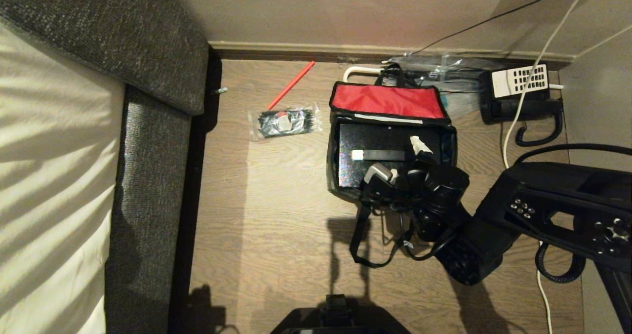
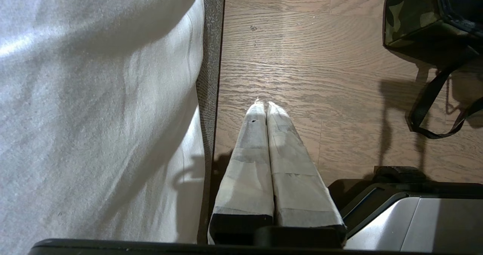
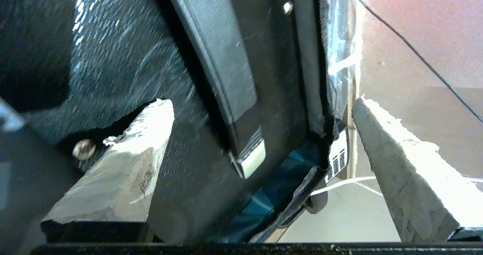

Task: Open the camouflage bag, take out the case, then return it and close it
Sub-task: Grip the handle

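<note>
Right hand (image 1: 402,163) spread wide above the open camouflage bag (image 1: 345,186), holding nothing. Directly beneath the hand: the case (image 1: 375,168), black and speckled, lying flat inside the bag, its strap handle (image 3: 222,70) running between the two taped fingers (image 3: 128,168). Beyond the hand, toward the wall: the bag's flap (image 1: 387,101) thrown back, red lining up. Off to the hand's right: a black telephone (image 1: 518,94). Well away on its left: a clear packet (image 1: 285,121) and a red stick (image 1: 291,85) on the floor (image 1: 276,215). Left hand (image 2: 263,106) pressed shut, empty, parked beside the bed (image 2: 94,115).
</note>
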Tool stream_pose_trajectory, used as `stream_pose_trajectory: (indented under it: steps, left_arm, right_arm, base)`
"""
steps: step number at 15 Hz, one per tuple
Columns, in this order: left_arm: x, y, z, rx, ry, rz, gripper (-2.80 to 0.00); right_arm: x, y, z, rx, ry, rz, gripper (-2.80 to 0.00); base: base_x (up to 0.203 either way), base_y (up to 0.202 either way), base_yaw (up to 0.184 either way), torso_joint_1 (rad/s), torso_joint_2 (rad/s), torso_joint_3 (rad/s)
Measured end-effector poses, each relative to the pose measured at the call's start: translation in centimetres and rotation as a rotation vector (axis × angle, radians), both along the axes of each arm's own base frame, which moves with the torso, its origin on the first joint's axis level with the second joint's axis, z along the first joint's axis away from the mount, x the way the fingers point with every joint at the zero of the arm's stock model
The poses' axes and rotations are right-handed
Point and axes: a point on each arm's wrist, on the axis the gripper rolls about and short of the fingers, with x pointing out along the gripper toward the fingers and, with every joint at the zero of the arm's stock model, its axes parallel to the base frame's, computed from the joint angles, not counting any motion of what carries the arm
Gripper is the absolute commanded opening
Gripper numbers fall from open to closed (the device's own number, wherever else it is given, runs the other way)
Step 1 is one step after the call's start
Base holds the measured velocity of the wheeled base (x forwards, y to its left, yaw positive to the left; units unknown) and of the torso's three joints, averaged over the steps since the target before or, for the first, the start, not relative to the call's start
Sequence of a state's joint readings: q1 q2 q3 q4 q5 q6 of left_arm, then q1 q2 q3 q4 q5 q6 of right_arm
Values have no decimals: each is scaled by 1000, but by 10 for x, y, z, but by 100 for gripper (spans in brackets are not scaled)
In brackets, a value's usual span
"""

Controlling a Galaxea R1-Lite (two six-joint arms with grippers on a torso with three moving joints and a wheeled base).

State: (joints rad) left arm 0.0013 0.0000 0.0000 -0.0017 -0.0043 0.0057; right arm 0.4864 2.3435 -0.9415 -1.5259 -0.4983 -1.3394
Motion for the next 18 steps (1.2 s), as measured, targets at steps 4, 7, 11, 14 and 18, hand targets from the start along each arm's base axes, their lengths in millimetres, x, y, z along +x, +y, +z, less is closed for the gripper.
stream_pose_trajectory:
  steps: [4, 7, 11, 14, 18]
  left_arm:
    - [0, 0, 0, 0, 0, 0, -280]
    - [0, 0, 0, 0, 0, 0, -280]
    - [0, 0, 0, 0, 0, -1, -280]
    - [0, 0, 0, 0, -1, -1, -280]
    - [0, 0, 0, 0, 0, 0, -280]
  right_arm:
    - [7, 9, -2, 24, -22, 11, 0]
    - [12, 14, -6, 32, -30, 19, 0]
    - [14, 16, -14, 32, -18, 19, 0]
    - [16, 17, -20, 22, -13, 25, 0]
    - [20, 11, -13, -31, -25, 51, 0]
  base:
    - [0, 0, 0, 0, 0, 0]
    - [0, 0, 0, 0, 0, 0]
    - [0, 0, 0, 0, 0, 0]
    - [0, 0, 0, 0, 0, 0]
    - [0, 0, 0, 0, 0, 0]
